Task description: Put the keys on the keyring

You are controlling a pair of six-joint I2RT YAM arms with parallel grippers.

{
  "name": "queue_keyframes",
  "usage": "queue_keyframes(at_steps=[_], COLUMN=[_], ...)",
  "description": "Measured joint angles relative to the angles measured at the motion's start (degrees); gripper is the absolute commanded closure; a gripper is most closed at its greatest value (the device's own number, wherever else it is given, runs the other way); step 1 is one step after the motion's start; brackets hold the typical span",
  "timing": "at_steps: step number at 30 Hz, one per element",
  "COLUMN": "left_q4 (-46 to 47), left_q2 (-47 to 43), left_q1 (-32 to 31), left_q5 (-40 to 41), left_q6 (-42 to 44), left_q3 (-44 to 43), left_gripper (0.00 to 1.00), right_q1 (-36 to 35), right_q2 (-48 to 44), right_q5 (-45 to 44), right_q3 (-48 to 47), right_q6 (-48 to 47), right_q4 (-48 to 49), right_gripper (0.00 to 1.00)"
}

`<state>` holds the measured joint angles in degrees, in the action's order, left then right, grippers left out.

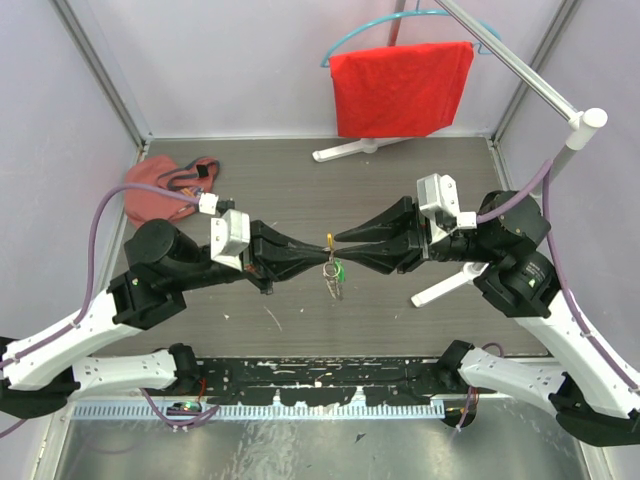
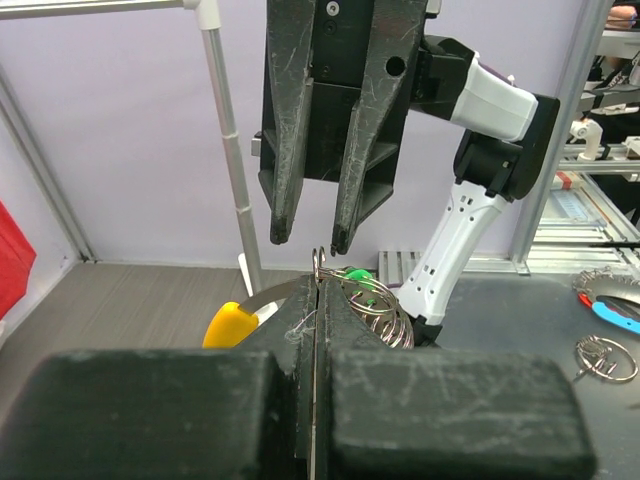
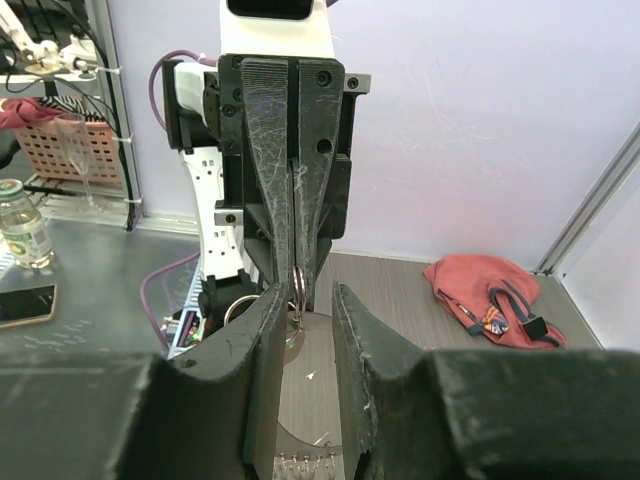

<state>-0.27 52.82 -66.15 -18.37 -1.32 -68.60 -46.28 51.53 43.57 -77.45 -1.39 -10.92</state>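
One keyring (image 2: pixel 385 318) pinched in left claw (image 2: pixel 313 298), green key (image 2: pixel 358 275) dangling

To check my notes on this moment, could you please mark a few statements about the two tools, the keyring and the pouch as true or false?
1. The left tool is shut on the keyring. True.
2. The right tool is clamped shut. False: its fingers stand apart.
3. A green-headed key hangs just below where the tools meet. True.
4. The red pouch lies between the tools. False: it lies at the far left corner of the table.
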Motion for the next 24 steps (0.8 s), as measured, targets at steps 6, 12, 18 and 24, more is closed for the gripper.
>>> queue_keyframes(at_steps=[6, 12, 18, 24], left_q4=[0.02, 0.00, 0.00, -0.02], left_q2=[0.00, 0.00, 0.00, -0.07], left_q1=[0.00, 0.00, 0.00, 0.00], left_q5=[-0.68, -1.11, -1.22, -1.18], left_q6=[-0.11, -0.24, -0.24, -0.20], left_q3=[0.00, 0.00, 0.00, 0.00], left_gripper=[1.00, 1.00, 1.00, 0.99], right_q1=[0.00, 0.00, 0.00, 0.00], right_q2=[0.55, 1.36, 1.38, 1.42], right_q5=[1.16, 2.05, 2.86, 3.76], right_q3=[0.00, 0.00, 0.00, 0.00], right_q6=[0.17, 0.26, 0.59, 0.87], right_q4=[0.42, 0.50, 0.55, 0.57], right_gripper=[0.70, 0.76, 0.80, 0.99])
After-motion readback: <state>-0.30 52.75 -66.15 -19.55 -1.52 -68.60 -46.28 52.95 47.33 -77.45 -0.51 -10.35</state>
